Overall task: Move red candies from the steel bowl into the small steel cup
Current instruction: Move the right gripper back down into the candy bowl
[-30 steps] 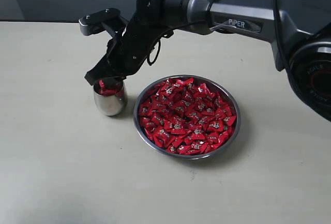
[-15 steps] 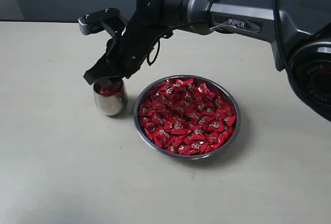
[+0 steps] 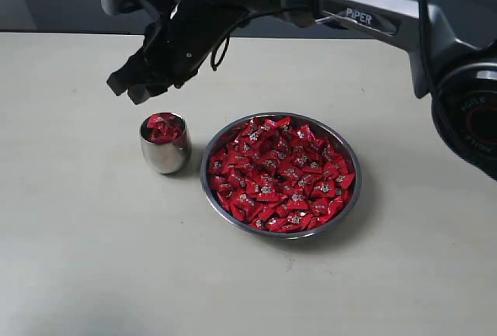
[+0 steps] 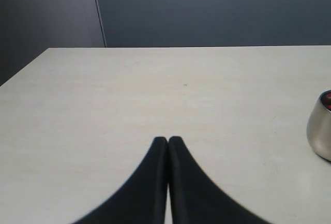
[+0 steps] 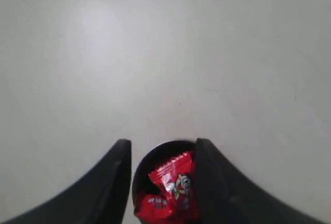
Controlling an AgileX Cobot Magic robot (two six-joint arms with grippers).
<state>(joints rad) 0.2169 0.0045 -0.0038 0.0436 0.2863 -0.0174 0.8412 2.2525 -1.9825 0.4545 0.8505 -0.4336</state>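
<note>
Red candies (image 3: 279, 173) fill bowl (image 3: 284, 234) on table (image 3: 78, 258); few in cup (image 3: 165, 156) beside it. Above cup hangs right gripper (image 3: 133, 88), jaws apart, empty. Only left wrist view shows left gripper (image 4: 168, 140): jaws together, away from cup.

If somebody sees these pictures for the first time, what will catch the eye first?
First the heap of red candies filling the steel bowl in the middle of the table. Next, the small steel cup just left of the bowl, with a few candies inside. Above the cup hangs the right gripper, jaws apart and empty, on a long dark arm reaching in from the right.
</note>
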